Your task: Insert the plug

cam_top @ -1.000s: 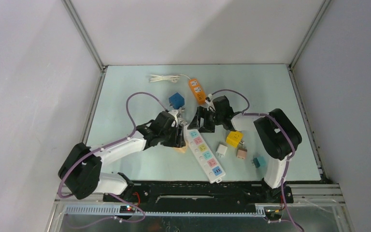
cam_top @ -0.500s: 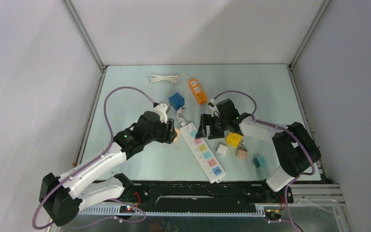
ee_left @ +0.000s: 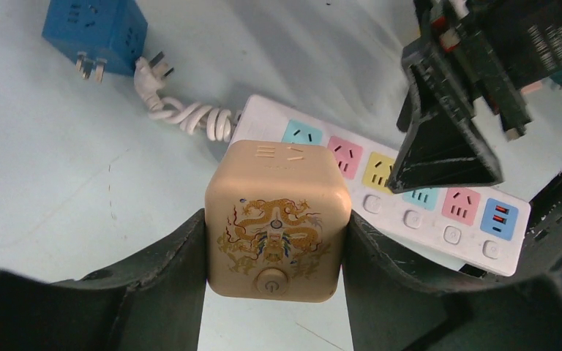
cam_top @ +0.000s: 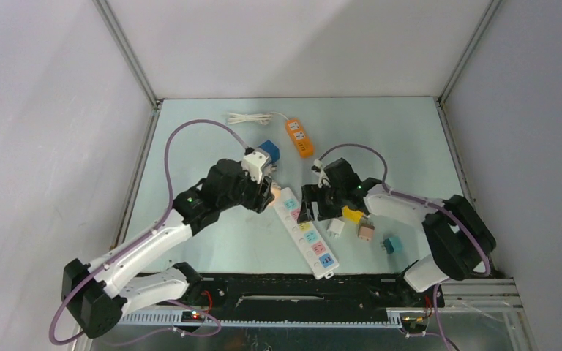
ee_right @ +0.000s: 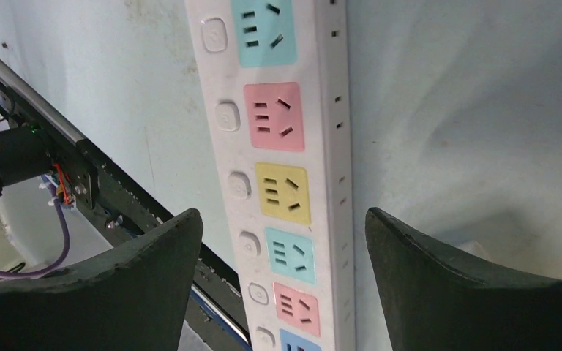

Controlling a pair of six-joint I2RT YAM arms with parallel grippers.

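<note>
A beige cube plug (ee_left: pixel 274 197) with a gold dragon is pinched in the left hand (ee_left: pixel 273 245) near the long white power strip (ee_right: pixel 274 117), over which the right hand (ee_right: pixel 285 245) is spread. Careful lining-up, then downward pressing, is judged needed next.

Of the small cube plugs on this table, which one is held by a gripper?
The beige cube with a gold dragon print, clamped in the left gripper; the blue cube and yellow cube lie loose.
</note>
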